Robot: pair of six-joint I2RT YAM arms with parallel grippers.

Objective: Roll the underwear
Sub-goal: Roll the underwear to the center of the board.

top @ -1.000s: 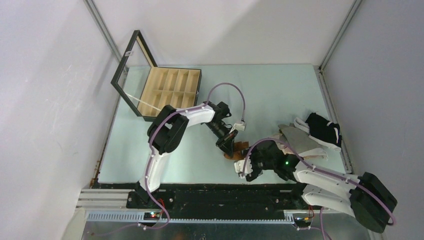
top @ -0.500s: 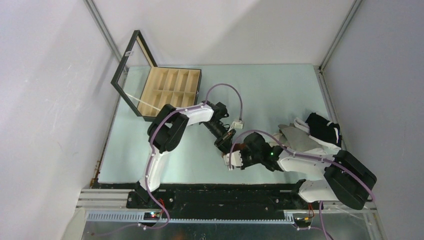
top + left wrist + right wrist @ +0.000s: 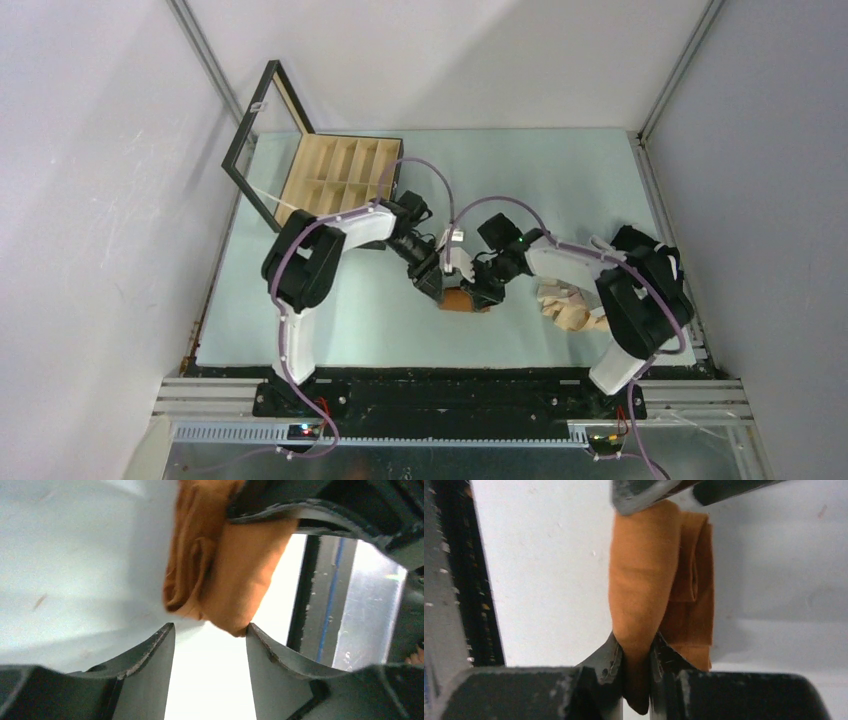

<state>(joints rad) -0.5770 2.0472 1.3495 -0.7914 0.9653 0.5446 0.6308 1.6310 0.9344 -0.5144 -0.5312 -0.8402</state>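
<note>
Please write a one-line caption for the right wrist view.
Right gripper jaws shut on a fold of the rolled rust-brown underwear.

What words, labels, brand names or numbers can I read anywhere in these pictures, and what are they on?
No text can be read in any view.
Rust-brown underwear: plain cloth, no tag or print showing.
Wooden box: no label or lettering visible.
Small white plug: too small to tell whether it bears any marking.
</note>
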